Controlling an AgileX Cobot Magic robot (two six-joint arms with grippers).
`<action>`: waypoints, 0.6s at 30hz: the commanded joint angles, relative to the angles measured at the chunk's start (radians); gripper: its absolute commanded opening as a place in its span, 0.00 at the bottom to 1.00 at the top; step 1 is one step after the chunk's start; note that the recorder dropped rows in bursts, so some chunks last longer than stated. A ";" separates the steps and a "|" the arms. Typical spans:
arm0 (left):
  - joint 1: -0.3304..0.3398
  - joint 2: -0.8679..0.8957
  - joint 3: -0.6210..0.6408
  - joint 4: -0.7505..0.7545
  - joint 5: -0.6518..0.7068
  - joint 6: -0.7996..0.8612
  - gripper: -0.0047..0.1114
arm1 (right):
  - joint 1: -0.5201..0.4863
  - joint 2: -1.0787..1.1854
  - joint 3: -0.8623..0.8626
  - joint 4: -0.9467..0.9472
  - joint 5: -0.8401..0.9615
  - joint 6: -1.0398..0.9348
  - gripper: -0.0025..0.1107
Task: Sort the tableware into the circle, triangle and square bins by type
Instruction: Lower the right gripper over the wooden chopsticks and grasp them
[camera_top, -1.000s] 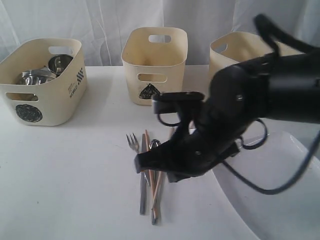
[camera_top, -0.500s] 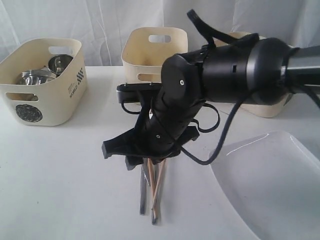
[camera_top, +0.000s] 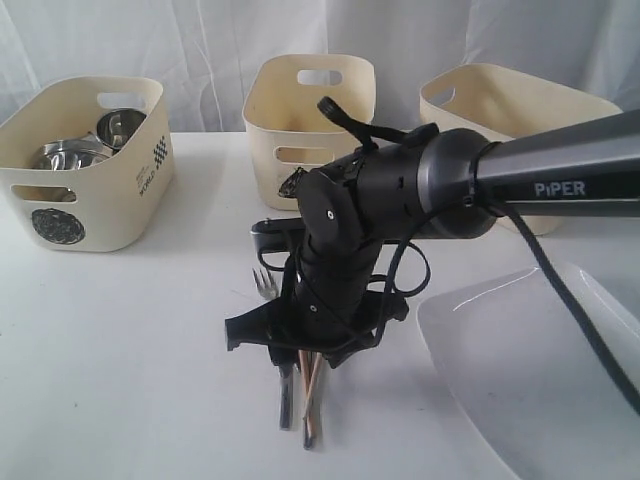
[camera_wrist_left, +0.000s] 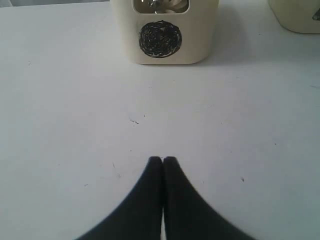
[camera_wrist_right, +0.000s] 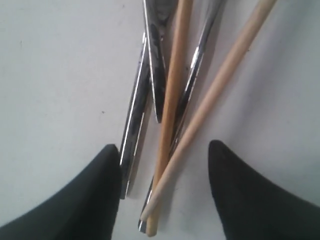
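Right wrist view: my right gripper (camera_wrist_right: 164, 150) hangs low over the cutlery with its jaws wide apart and nothing clamped between them. The two pale wooden chopsticks (camera_wrist_right: 172, 100) and the slim polished steel cutlery handles (camera_wrist_right: 134, 125) lie crossed in one bundle between the fingertips, one steel handle just beside a fingertip. I cannot tell whether I am touching the white table (camera_top: 120, 350) yet.

My left gripper (camera_wrist_left: 163, 160) is pressed together, empty, resting above bare table and facing the wide cream plastic bin with the dark round sticker (camera_top: 110, 195).

That bin already holds shiny steel vessels (camera_top: 80, 152), so I judge the cups and bowl sorted. The small cream bin with the triangle sticker (camera_top: 310, 110) looks empty from here. The third wide cream bin (camera_top: 520, 105) shows no contents and its mark is hidden from me.

Left to do: the whole bundle, of which only the steel fork (camera_top: 264, 282) shows its head beside my arm, and the large white rectangular plate (camera_top: 540, 370), lying on the table near the bundle. I see no saucer anywhere. I reckon about a third is done.
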 joint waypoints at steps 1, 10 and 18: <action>0.002 -0.005 0.003 -0.009 -0.004 0.002 0.04 | -0.018 -0.002 -0.007 -0.013 0.003 0.007 0.42; 0.002 -0.005 0.003 -0.009 -0.004 0.002 0.04 | -0.038 0.018 -0.007 0.026 0.048 -0.028 0.34; 0.002 -0.005 0.003 -0.009 -0.004 0.002 0.04 | -0.038 0.059 -0.008 0.041 0.027 -0.031 0.05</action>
